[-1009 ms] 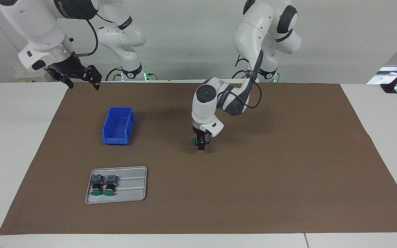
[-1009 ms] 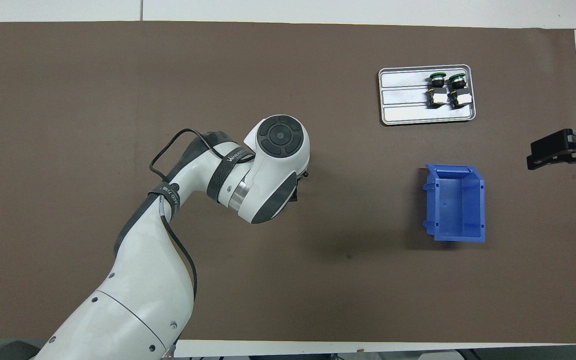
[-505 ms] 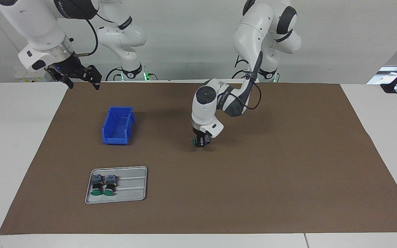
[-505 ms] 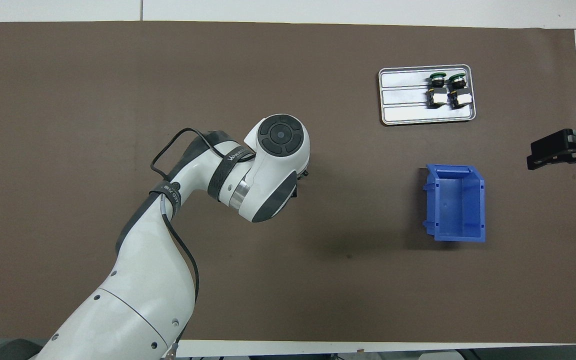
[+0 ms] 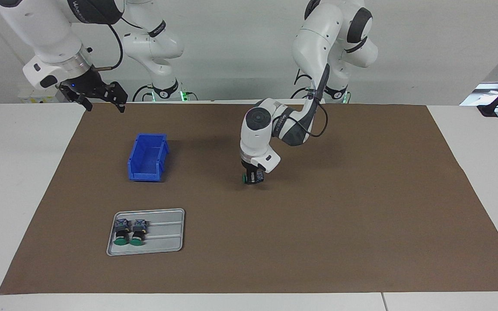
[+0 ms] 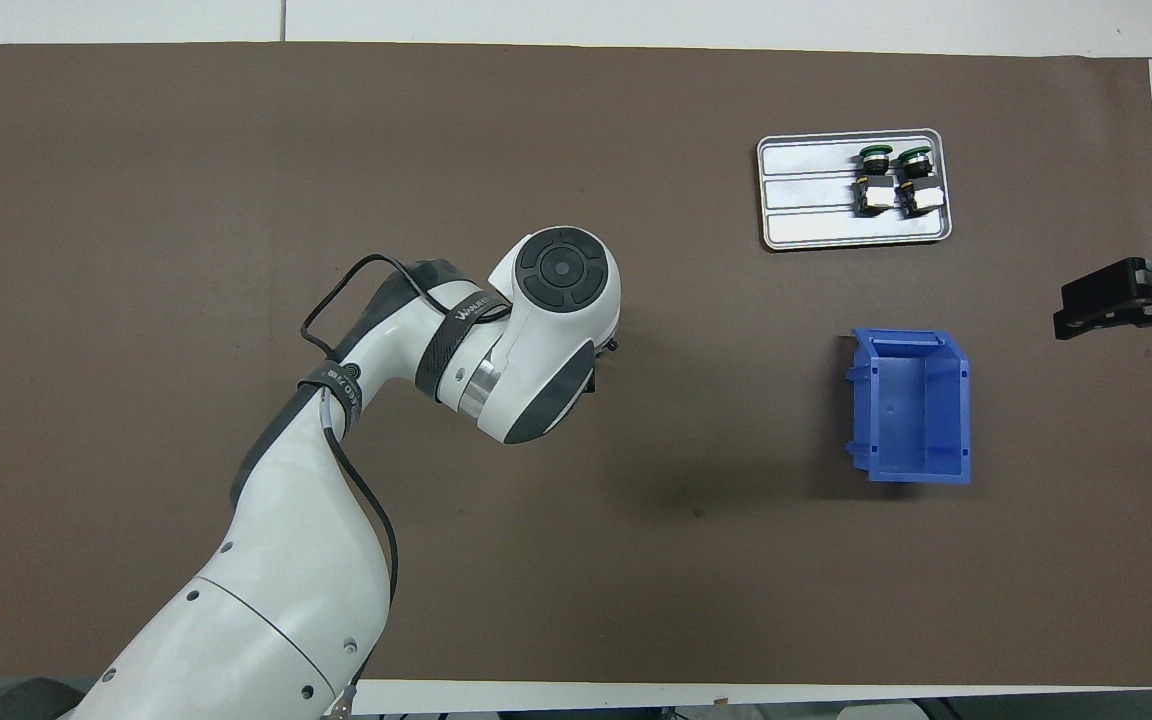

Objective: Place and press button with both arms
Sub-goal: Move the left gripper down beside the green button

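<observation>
The button, green cap and black barrel, sits in the middle of the brown mat. My left gripper points straight down and is closing on it, with the cap sticking out sideways toward the right arm's end. In the overhead view the left wrist hides both the button and the fingers. My right gripper waits open and empty above the mat's corner nearest the right arm's base; it also shows as the right gripper from above.
A blue bin stands empty toward the right arm's end. Farther from the robots, a grey tray holds two more green-capped buttons side by side. My two white arms stand at the table's back edge.
The left gripper's fingers have drawn in around the button and its tip has sunk slightly. The right arm has not moved.
</observation>
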Robot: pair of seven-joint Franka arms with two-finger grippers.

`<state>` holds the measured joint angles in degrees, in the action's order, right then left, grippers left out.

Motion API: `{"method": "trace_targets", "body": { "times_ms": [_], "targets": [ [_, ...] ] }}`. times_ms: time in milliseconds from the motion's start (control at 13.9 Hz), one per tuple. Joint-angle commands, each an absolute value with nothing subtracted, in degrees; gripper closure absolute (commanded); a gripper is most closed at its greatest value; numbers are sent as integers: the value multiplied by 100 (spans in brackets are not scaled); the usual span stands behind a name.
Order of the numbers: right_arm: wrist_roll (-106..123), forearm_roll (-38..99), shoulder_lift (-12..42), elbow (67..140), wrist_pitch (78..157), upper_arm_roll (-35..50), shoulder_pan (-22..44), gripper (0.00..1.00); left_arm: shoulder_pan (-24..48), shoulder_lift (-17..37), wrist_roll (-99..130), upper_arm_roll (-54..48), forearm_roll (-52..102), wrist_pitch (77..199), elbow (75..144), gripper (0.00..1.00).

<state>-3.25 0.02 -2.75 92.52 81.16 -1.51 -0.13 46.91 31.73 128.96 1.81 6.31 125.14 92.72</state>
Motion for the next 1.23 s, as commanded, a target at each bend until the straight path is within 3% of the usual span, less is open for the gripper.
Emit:
{"method": "trace_targets", "body": {
  "times_ms": [0,360,649,865,1153],
  "targets": [
    [-202,9,-387,9369,8095,-149,-35,1,4799,3138,12929,272,580,12524,9255,77],
    [-202,9,-387,9369,8095,-149,-35,1,4720,3032,12911,255,589,12481,9255,99],
    [-202,9,-387,9369,8095,-149,-35,1,4545,2664,12841,281,598,12165,9325,100],
    [-202,9,-387,9369,8095,-149,-35,1,4228,2023,12272,264,991,12243,9947,100],
    [-211,9,-395,9369,8095,-149,-35,1,3946,1644,11200,272,2045,12628,10466,100]
  ]
}}
